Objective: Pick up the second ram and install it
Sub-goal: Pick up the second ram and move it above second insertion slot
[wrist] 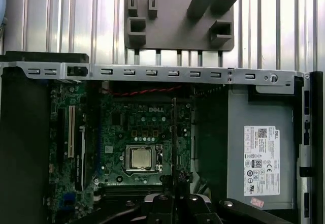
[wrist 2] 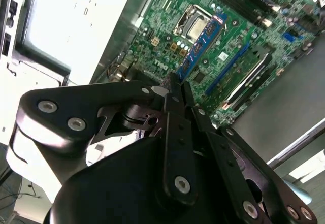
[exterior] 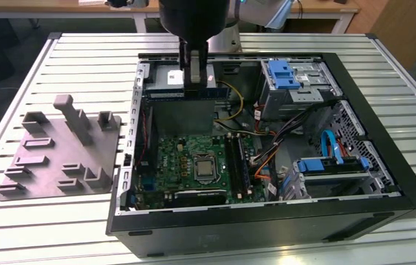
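Note:
My gripper hangs over the back part of the open computer case, shut on the second ram, a thin dark strip held level above the case. In the second wrist view the ram juts out from between the shut fingers over the green motherboard. Seen edge-on in the first wrist view, the ram is a narrow dark line above the gripper, beside the processor socket. The long black memory slots lie to the exterior view's right of the socket.
A grey fixture block sits on the slatted table at the exterior view's left of the case. Inside the case are the power supply, blue-latched drive cages and bundles of cables.

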`<state>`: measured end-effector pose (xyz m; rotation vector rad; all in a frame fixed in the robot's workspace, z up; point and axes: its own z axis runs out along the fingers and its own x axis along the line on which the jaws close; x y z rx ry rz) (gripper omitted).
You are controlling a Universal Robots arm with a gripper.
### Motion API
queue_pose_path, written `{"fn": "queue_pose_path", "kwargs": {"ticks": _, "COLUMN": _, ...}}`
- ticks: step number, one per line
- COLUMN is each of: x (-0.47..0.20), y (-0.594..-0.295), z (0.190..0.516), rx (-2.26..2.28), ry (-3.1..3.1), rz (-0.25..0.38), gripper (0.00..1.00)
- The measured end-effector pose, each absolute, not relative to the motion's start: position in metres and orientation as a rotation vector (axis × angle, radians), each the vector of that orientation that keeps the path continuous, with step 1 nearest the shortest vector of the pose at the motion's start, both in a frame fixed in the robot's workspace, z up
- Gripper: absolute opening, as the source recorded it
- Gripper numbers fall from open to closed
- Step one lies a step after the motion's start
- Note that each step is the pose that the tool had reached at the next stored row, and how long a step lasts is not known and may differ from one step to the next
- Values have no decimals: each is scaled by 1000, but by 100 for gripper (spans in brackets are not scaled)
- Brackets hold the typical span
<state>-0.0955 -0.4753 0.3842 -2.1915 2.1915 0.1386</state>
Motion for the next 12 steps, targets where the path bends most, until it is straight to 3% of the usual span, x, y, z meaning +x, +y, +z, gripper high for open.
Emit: {"fn": "queue_pose_path", "kwargs": {"ticks": 12, "x": -62, "y": -475, "z": 379, "rx": -2191, "ry": 2192, "rz": 145, "gripper": 14}}
